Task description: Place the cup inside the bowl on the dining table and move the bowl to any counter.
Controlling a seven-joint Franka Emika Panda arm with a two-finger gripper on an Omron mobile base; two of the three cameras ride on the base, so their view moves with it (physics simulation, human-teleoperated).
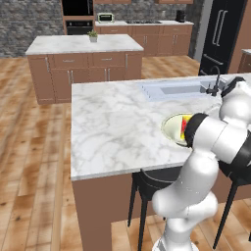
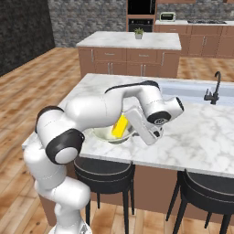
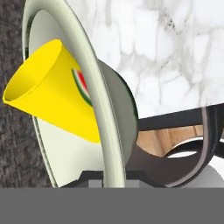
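The pale cream bowl [image 1: 171, 128] is held tilted just above the marble dining table [image 1: 112, 122] close to its front edge. Inside it the yellow cup [image 1: 185, 125] lies tilted, its red patch showing. In the right base view my white forearm reaches over the bowl [image 2: 107, 134] and the cup [image 2: 119, 126], with the hand at the bowl's right side. In the hand view the bowl's rim [image 3: 98, 87] runs down between my gripper's [image 3: 109, 179] dark fingertips, which look shut on it. The cup [image 3: 48, 92] leans against the bowl's inner wall.
An inset sink [image 1: 176, 89] and a black faucet [image 1: 215, 83] lie behind the bowl. Black stools [image 2: 103, 169] stand under the table's front edge. The brown island counter [image 1: 78, 45] with a small plant [image 1: 92, 36] stands across open wooden floor.
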